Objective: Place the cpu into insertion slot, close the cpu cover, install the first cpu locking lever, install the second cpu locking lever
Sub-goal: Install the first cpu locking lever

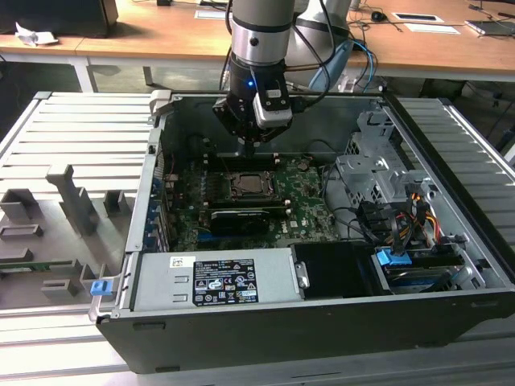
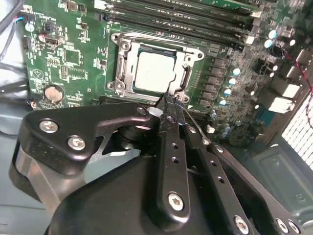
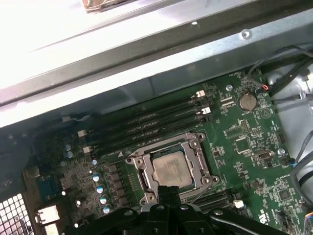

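The cpu (image 2: 155,73) lies flat in the insertion slot (image 1: 250,186), pale and silvery, with the grey cpu cover (image 2: 125,66) down around it as a frame. In the first wrist view the cpu (image 3: 171,169) shows through the window of the cpu cover (image 3: 141,169). My gripper (image 2: 168,102) is shut, its two black fingers pressed together with nothing seen between them. The tips sit at the socket's edge, next to a thin metal lever rod (image 2: 195,125). In the exterior view the gripper (image 1: 249,149) hangs just above the socket's far side.
Memory slots (image 3: 146,120) run along one side of the socket. A long black card (image 1: 235,219) lies on the near side. The computer case walls (image 1: 153,177) enclose the board, with a drive cage and cables (image 1: 386,201) at the exterior view's right. A grey fixture tray (image 1: 56,225) stands at the left.
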